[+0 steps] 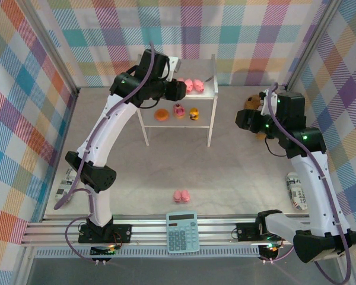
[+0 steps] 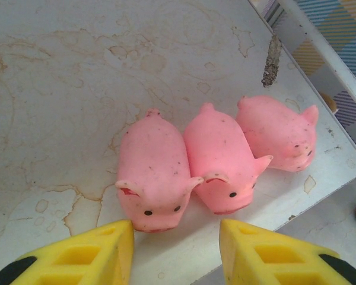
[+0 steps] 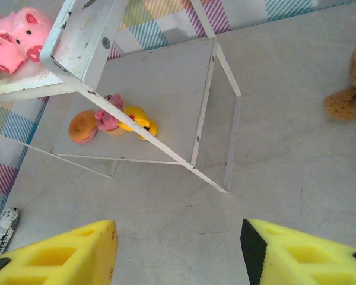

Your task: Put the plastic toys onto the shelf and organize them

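We are looking into a robotics lab test cell, not a lived-in room. Two white-and-black robot arms, the left arm and the right arm, are bolted side by side to a silver aluminium extrusion rail at the near edge of a grey, stained tabletop. Pastel plaid cloth walls on bare metal corner posts box the table in on three sides. The things on it read as staged props: a small white two-tier metal shelf carrying pink plastic pig toys, a brown plush animal and a teal desk calculator. Green indicator lights glow on the right arm.
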Tool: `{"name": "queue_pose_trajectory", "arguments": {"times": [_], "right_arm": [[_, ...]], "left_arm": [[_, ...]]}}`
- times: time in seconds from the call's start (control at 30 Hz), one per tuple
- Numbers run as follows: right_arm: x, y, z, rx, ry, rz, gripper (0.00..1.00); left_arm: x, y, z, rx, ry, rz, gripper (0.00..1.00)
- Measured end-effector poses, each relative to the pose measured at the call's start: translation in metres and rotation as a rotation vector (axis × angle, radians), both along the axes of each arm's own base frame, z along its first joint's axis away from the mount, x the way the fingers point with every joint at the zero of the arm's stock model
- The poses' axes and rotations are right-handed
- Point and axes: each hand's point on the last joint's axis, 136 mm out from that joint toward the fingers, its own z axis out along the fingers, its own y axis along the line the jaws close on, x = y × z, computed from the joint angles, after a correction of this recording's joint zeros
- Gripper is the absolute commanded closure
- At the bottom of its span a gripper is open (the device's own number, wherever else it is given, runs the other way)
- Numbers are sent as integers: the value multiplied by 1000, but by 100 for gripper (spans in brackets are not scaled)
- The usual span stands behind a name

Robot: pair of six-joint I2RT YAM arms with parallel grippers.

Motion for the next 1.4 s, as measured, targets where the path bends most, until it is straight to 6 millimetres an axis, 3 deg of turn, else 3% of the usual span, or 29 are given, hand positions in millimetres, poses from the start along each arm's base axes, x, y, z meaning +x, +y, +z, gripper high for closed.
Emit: {"name": "queue_pose_trajectory", "arguments": {"times": [0.37,0.53,0.7,0.8,0.87,0.93,1.13,1.2,1.3,1.4], "right_arm": [[0,0,0,0,-1,0,41],[0,-1,0,-5,-2,0,41],[0,-2,1,-12,-4,-5,39],[0,-7,-3,-40,7,-25,39],[-1,-12,-9,-67,25,-41,38],[-3,-16,-16,-87,45,-56,38],[-21,-23,-54,-120,141,-70,39],[-28,-24,-61,-123,159,-70,39],[-33,-23,-64,-115,163,-65,39],[-36,-23,-63,-107,156,-63,39]], "left_arm": [[-2,6,7,5,-22,18,54],[-11,36,41,46,-129,96,51],[-57,79,91,25,-259,146,50],[-100,88,90,6,-282,103,51],[-130,82,63,11,-251,36,53],[-159,73,17,34,-180,-35,55],[-229,52,-161,216,132,-167,55],[-248,49,-201,273,200,-198,50],[-262,39,-232,307,250,-224,50],[-262,25,-253,311,301,-201,51]]}}
